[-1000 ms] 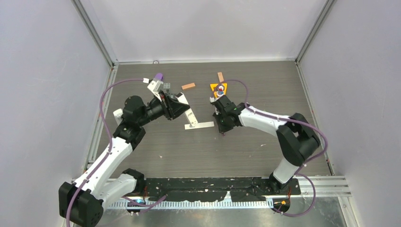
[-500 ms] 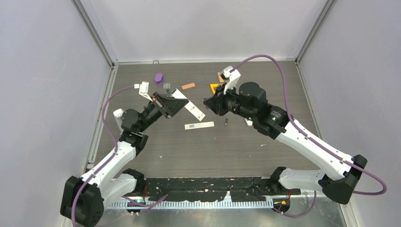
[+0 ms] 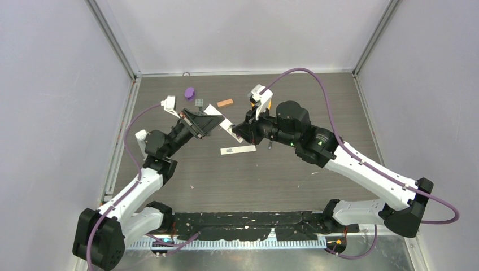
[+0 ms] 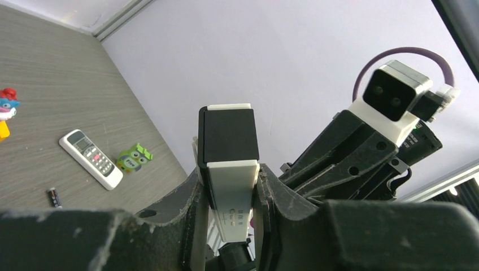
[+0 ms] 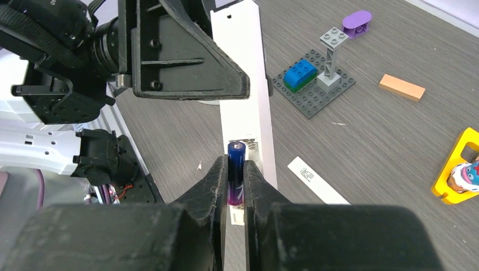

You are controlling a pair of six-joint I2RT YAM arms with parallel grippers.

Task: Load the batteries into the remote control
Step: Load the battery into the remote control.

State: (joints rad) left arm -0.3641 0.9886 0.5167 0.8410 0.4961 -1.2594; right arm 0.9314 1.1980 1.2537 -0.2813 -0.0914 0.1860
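My left gripper (image 4: 229,175) is shut on the white remote control (image 4: 229,141) and holds it slanted above the table, open back toward the right arm. My right gripper (image 5: 235,169) is shut on a blue-purple battery (image 5: 236,172), held upright right at the lower end of the remote control (image 5: 245,84), by its spring contacts. From above, the right gripper (image 3: 240,132) meets the remote control (image 3: 227,125) beside the left gripper (image 3: 206,121). A dark battery (image 3: 270,145) lies on the table. The other batteries are hidden.
A white cover strip (image 3: 238,149) lies below the grippers. A second remote (image 4: 90,158) and a green owl toy (image 4: 134,158) lie on the table. A Lego plate (image 5: 313,84), a purple piece (image 3: 190,92), an orange block (image 3: 225,103) and a yellow toy (image 5: 460,169) sit toward the back.
The right arm rose from the table and swung left, bringing the battery up to the held remote. The left gripper rose a little and turned the remote toward it.
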